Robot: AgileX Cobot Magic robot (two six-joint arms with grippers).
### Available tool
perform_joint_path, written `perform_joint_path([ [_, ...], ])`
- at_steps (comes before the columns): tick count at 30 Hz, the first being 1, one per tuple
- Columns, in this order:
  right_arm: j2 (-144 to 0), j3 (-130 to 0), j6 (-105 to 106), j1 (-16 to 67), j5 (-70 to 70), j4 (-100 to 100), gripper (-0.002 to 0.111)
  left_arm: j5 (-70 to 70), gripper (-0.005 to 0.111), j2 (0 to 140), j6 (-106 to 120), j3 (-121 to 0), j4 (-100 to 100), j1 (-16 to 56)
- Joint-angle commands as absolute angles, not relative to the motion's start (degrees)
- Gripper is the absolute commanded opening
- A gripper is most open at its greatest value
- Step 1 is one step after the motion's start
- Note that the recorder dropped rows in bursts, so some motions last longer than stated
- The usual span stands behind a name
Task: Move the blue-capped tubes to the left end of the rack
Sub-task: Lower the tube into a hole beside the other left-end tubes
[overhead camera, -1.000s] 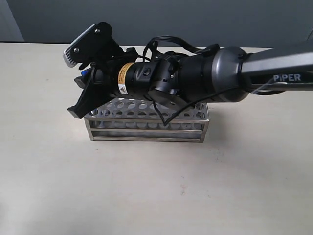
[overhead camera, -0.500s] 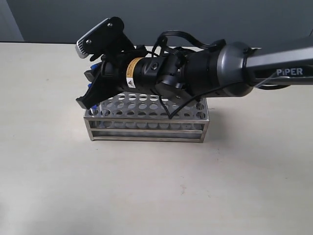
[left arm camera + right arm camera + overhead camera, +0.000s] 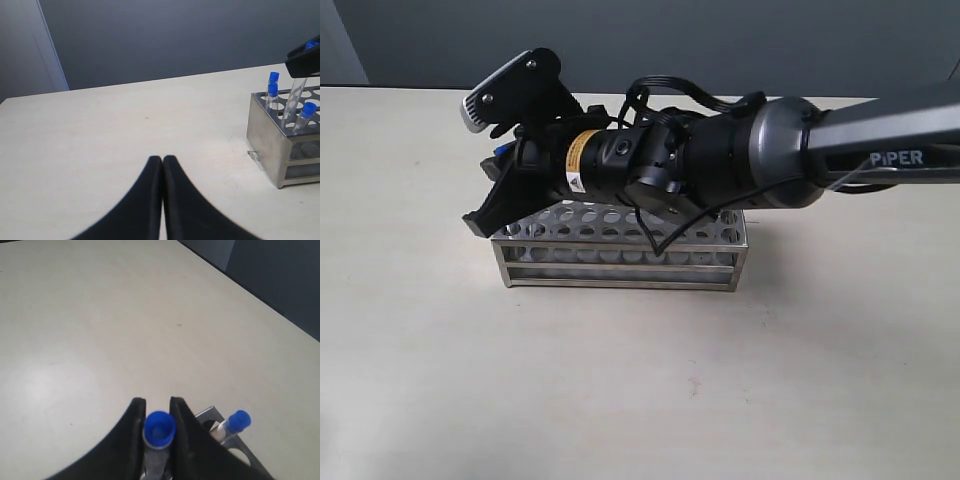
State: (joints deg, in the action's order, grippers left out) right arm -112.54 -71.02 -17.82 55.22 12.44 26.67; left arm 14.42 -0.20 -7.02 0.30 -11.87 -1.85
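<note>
The steel rack (image 3: 620, 270) stands mid-table. My right arm reaches across it, and the right gripper (image 3: 480, 195) hangs over the rack's left end. That gripper (image 3: 157, 402) is shut on a blue-capped tube (image 3: 159, 429), held just below its cap. The held tube (image 3: 296, 95) slants down toward a hole at that end. Two more blue-capped tubes (image 3: 272, 90) (image 3: 274, 76) (image 3: 308, 110) stand in end holes of the rack (image 3: 270, 142). One of them (image 3: 235, 422) shows beside the held one. My left gripper (image 3: 162, 159) is shut and empty, apart from the rack.
Bare cream table (image 3: 640, 390) lies around the rack on all sides. A dark grey wall (image 3: 720, 40) runs behind the table's far edge. The right arm's body (image 3: 740, 165) and cable cover most of the rack's top.
The right gripper with its tube rose and shifted right half a second ago, then came back left and lower over the rack's left end.
</note>
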Motion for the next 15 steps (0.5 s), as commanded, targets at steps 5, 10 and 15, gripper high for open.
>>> perform_joint_path([
  [5, -115.4, -71.3, -19.5, 55.4, 14.0, 26.7, 0.0, 13.7, 0.001, 0.0, -7.1, 0.0, -11.6, -1.6],
  [10, -116.1, -71.3, -19.5, 55.4, 16.0, 26.7, 0.01, 13.7, 0.001, 0.0, -7.1, 0.0, -11.6, -1.6],
  [15, -116.1, -71.3, -19.5, 55.4, 14.5, 26.7, 0.035, 13.7, 0.001, 0.0, -7.1, 0.0, -11.6, -1.6],
])
